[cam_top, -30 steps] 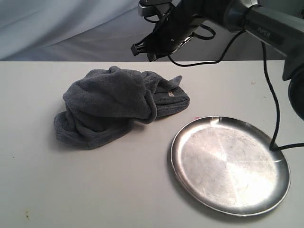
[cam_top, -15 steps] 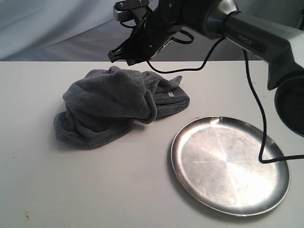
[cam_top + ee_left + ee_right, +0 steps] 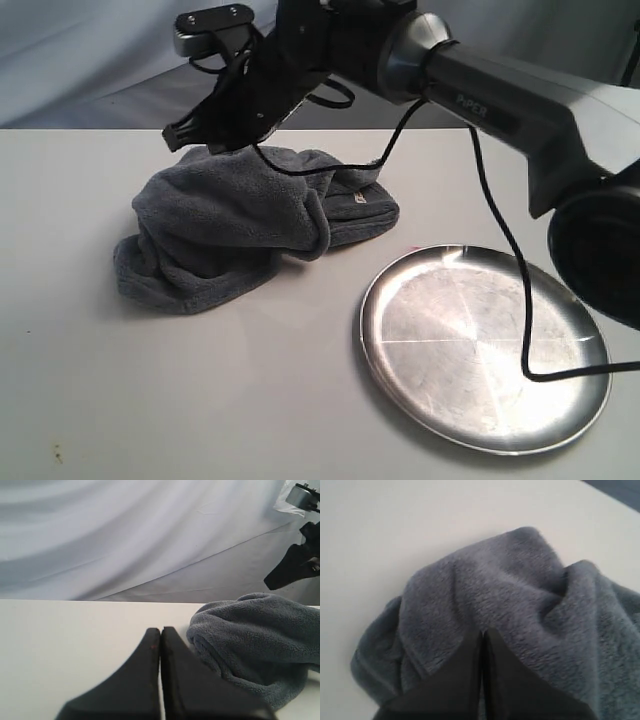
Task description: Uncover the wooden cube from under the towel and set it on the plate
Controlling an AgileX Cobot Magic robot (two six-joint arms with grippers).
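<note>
The silver-grey right arm [image 3: 540,110] bears white PiPER lettering and a thin black cable [image 3: 522,320]; its right gripper [image 3: 483,631] is matte black

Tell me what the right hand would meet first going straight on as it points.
The towel: the shut right hand points down at its bunched top, just above it. Whether it touches the cloth already is unclear.

L pincer [image 3: 160,632] jaws together; towel [image 3: 260,635] just beside, on table [image 3: 60,645].
</note>
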